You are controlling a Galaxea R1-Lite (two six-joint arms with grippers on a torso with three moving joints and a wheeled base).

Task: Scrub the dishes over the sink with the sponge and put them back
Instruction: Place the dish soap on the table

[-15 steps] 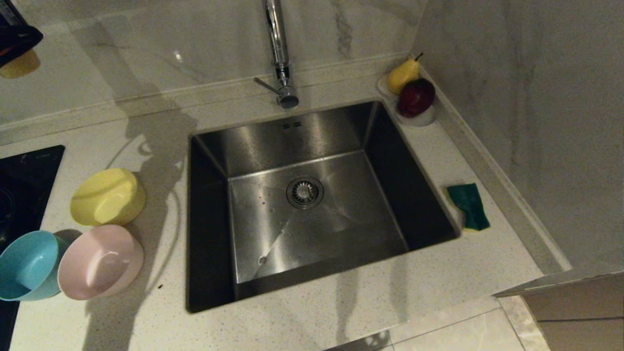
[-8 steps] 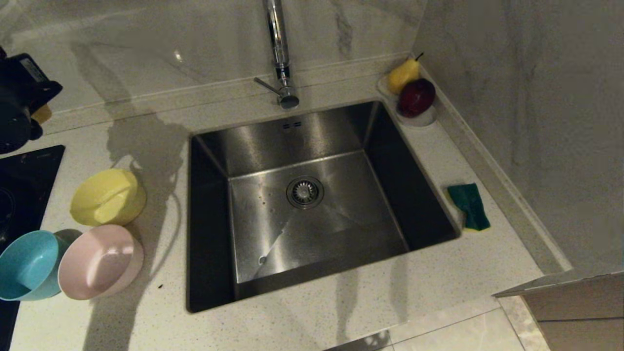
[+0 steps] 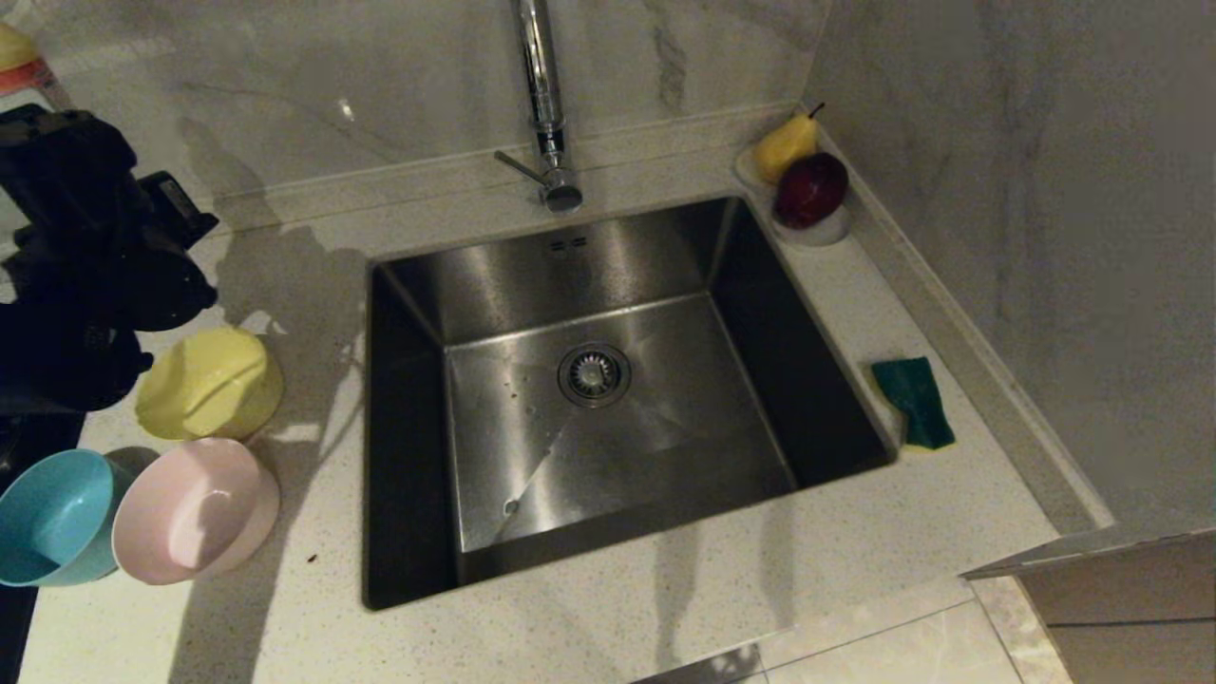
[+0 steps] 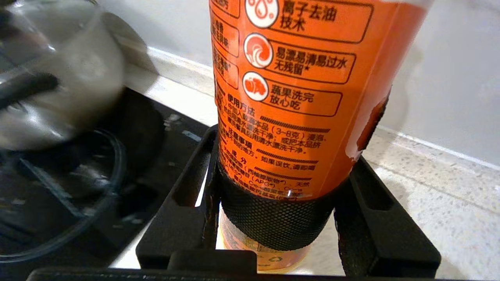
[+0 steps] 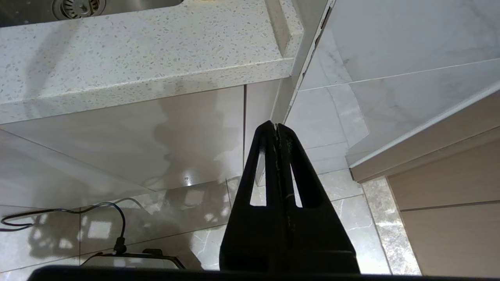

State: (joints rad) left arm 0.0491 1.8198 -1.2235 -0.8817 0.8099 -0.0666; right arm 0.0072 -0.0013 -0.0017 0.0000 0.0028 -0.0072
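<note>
— Speckled white tabletop (image 3: 589, 627) ran all around the steel sink (image 3: 608, 408). Where were the bowls?

— Left of it: yellow bowl (image 3: 211, 384), pink bowl (image 3: 195, 510), blue bowl (image 3: 55, 516). The sponge (image 3: 914, 401) lay on the right.

— And the jaws?

— The left gripper (image 4: 279, 218) was clamped on an orange soap bottle (image 4: 300, 93). The right gripper (image 5: 277, 128) hung higher than the tabletop, jaws together.

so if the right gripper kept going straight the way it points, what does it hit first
Probably the cabinet front under the counter: the shut right gripper hangs higher than the counter edge, aimed at that panel. Depth is unclear.
</note>
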